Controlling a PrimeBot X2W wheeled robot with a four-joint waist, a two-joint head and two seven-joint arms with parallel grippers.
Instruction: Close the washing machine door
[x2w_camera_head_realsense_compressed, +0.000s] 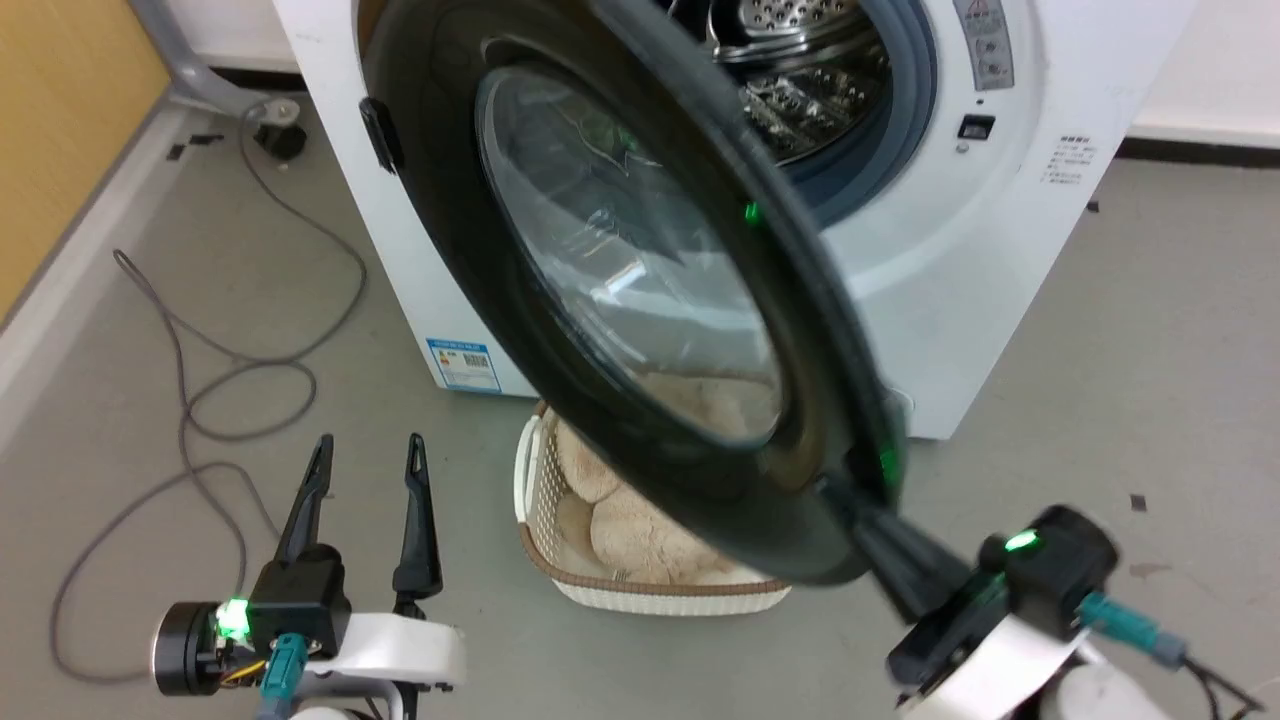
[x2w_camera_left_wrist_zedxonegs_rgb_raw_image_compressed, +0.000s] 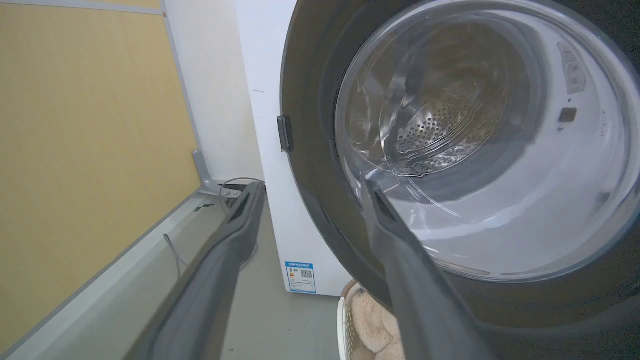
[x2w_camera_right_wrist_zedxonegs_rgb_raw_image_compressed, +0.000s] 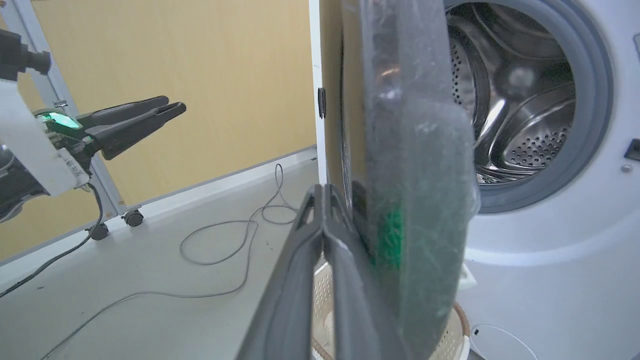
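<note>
Fingers on my left gripper (x2w_camera_head_realsense_compressed: 370, 445) stand moderately apart, pointing up the head view over the grey floor (x2w_camera_head_realsense_compressed: 1150, 330). They hold nothing and touch nothing. Through the left wrist camera I look between them at the washing machine door (x2w_camera_head_realsense_compressed: 620, 250), whose clear bulging window shows the perforated steel drum (x2w_camera_head_realsense_compressed: 790, 60) behind it. The door is open, swung well out from the left side of the washing machine (x2w_camera_head_realsense_compressed: 960, 300), and it stands roughly edge-on to my right wrist camera. My right gripper (x2w_camera_head_realsense_compressed: 852, 488) has its fingers pressed together with nothing between them. They lie against the door's lower outer rim at its free edge, and a green glow reflects on the black gloss beside them.

Around the room, from the left, I see a yellow wall panel (x2w_camera_head_realsense_compressed: 60, 120) and a grey cable (x2w_camera_head_realsense_compressed: 182, 395) looping across the floor. Next comes a blue label (x2w_camera_head_realsense_compressed: 463, 365) low on the machine's white front. A cream basket (x2w_camera_head_realsense_compressed: 650, 598) of beige plush stuff sits on the floor just in front of the machine, partly under the open door. Past the door I see the grey rubber gasket (x2w_camera_head_realsense_compressed: 905, 110) ringing the drum and a grey warning sticker (x2w_camera_head_realsense_compressed: 985, 40) at the upper right.
</note>
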